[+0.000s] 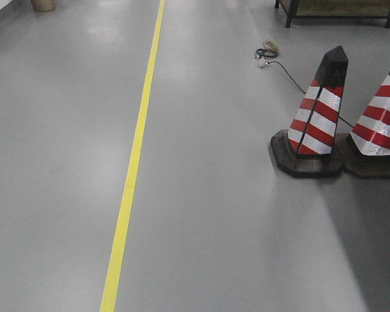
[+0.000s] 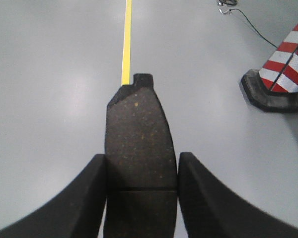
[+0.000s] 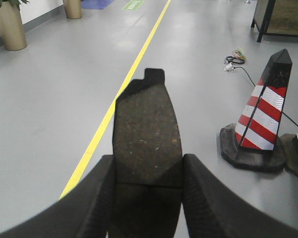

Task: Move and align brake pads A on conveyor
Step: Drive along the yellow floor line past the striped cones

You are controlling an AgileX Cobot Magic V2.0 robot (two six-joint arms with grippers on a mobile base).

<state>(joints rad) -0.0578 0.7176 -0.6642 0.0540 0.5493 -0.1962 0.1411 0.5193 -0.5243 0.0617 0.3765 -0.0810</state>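
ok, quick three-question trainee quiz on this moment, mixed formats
1. True or false: the left pincer is shut on a brake pad.
2. In the front view, what runs along the floor left of the striped cones? A) a yellow line B) a red hose C) a steel rail
3. Short answer: the right pincer grips a second brake pad. Does any view show the conveyor?

Key: 1 true; 2 A; 3 no, only floor shows behind both pads.
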